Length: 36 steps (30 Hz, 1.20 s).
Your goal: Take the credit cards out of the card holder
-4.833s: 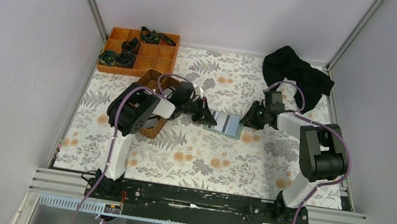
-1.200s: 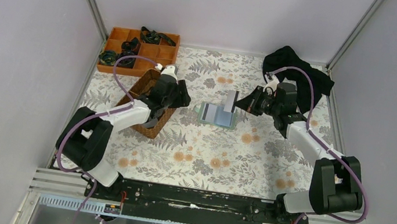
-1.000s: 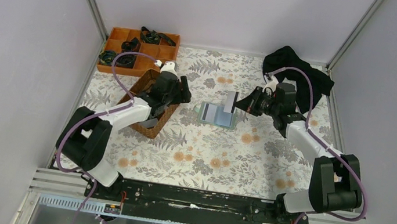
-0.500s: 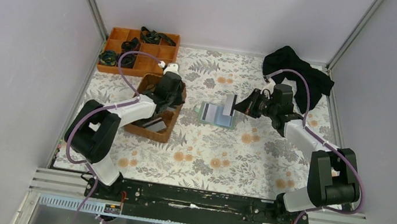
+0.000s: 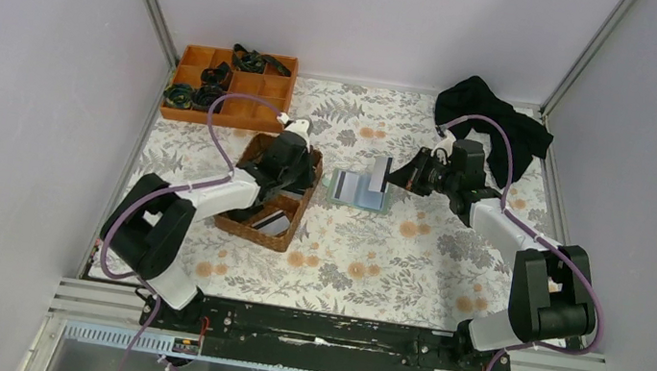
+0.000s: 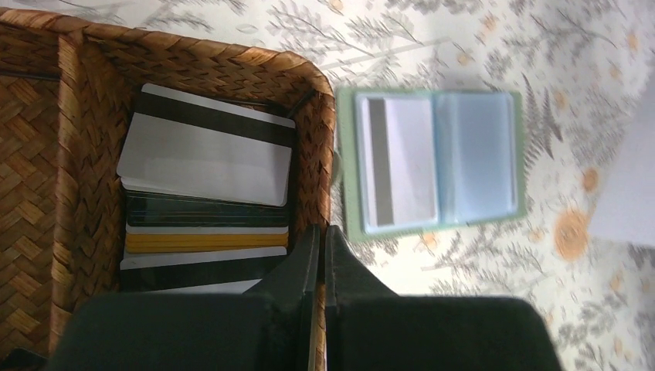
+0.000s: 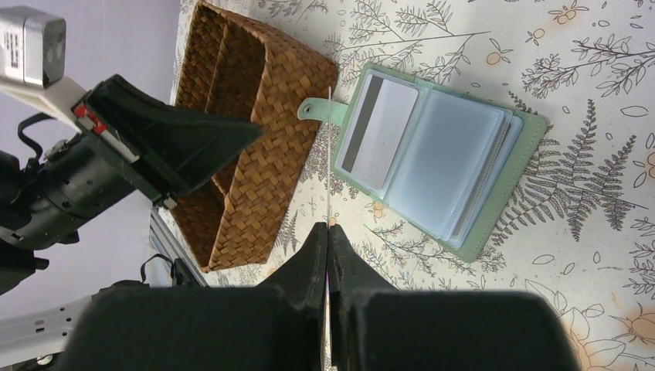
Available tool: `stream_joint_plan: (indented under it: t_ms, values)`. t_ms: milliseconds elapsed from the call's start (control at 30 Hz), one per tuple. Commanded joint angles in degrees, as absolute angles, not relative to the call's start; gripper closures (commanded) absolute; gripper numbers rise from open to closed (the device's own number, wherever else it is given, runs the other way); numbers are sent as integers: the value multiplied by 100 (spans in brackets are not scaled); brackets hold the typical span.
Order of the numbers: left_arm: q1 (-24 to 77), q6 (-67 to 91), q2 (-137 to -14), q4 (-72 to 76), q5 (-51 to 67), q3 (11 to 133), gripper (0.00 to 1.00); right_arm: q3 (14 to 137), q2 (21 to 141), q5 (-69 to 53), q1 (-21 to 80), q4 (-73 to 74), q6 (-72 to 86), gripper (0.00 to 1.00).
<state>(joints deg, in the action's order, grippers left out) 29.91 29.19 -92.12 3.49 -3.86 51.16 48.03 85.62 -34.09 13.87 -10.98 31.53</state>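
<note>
Right gripper (image 7: pixel 328 229) is clenched on one pale credit card (image 5: pixel 381 171), gripped by its edge and lifted clear, close over the far right corner of the card holder (image 6: pixel 347 162). The holder lies open and flat on the floral table cover (image 5: pixel 410 265), just beside the wicker basket (image 6: pixel 85 116), with a grey-striped card (image 7: pixel 378 135) in the sleeve nearest the basket. Left gripper (image 6: pixel 320 232) has its fingers closed on the rim of the basket wall nearest the holder, and the compartment beneath holds a stack of cards (image 6: pixel 205 158).
</note>
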Motion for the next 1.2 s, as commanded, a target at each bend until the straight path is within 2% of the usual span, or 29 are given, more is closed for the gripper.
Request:
stream_joint_plan:
  t_ms: [0,133,167,300,333,433,633,667,700,733,767,900,1167]
  values:
    - [3094,2502,-8892,657,603,4721,100,4911,8555,-3500,1445,-1206,3089,100]
    - [3107,2622,-8680,1171,966,4327,100,5173,8642,-3361,1630,-897,2848,100]
    - [3110,2632,-8622,1280,1022,4247,96,5308,8653,-3202,1762,-689,2653,100]
    - [3136,2657,-8163,1714,625,3926,55,5904,8721,-2497,2263,91,2019,100]
    - [3137,2647,-8032,1771,496,3887,50,6022,8734,-2429,2353,185,1920,100]
    - [3137,2661,-7682,1859,34,3845,46,6370,8781,-2060,2603,477,1638,100]
    - [3137,3150,-7044,1874,-1196,3556,45,7366,9195,-1395,3100,1422,898,100]
    - [3131,3296,-6889,1865,-1459,3449,36,7521,9275,-1283,3211,1532,813,100]
    - [3113,3411,-6760,1815,-1670,3365,20,7664,9338,-1158,3335,1598,699,100]
    - [3076,3484,-6638,1702,-1841,3329,10,7777,9399,-1027,3466,1642,595,100]
    - [3025,3557,-6561,1539,-1966,3335,3,7913,9474,-892,3602,1717,474,100]
    - [2652,3804,-6466,963,-1901,3399,0,8657,10056,-618,3930,2232,89,100]
    - [2379,3905,-5959,1274,-1632,2804,0,10191,11152,-384,4145,3499,-1039,100]
